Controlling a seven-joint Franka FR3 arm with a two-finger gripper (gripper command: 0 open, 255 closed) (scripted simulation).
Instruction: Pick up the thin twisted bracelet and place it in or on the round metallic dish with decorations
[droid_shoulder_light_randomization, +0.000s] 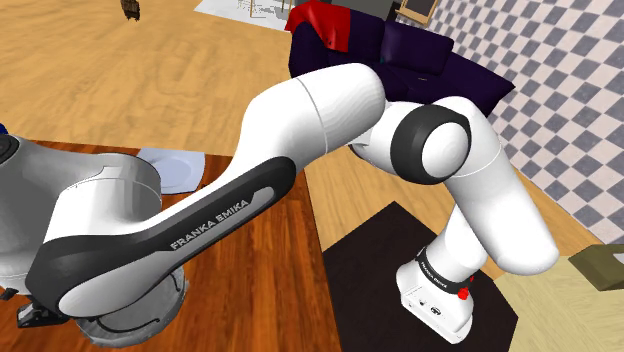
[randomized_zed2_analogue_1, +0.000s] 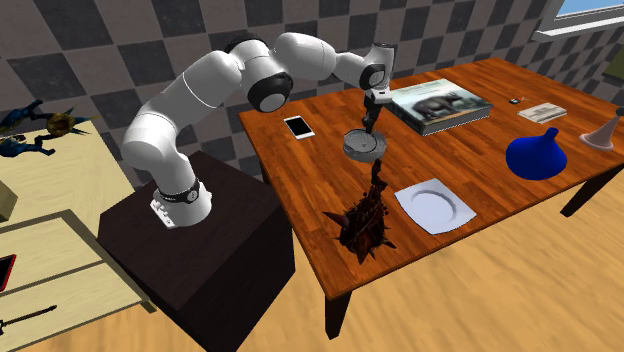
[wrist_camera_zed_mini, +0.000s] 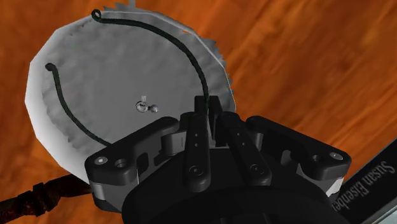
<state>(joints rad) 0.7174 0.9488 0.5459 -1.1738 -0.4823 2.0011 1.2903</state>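
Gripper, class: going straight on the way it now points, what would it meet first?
The round grey dish right ahead of it. The bracelet it clasps would probably touch first, though depth is unclear.

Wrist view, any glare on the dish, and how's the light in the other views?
Wrist view: the grey dish is evenly lit, one glint on its centre knob; the dark bracelet throws no shadow. Second exterior view: no clear shadows on the table. Shoulder view: soft shading on the white arm.
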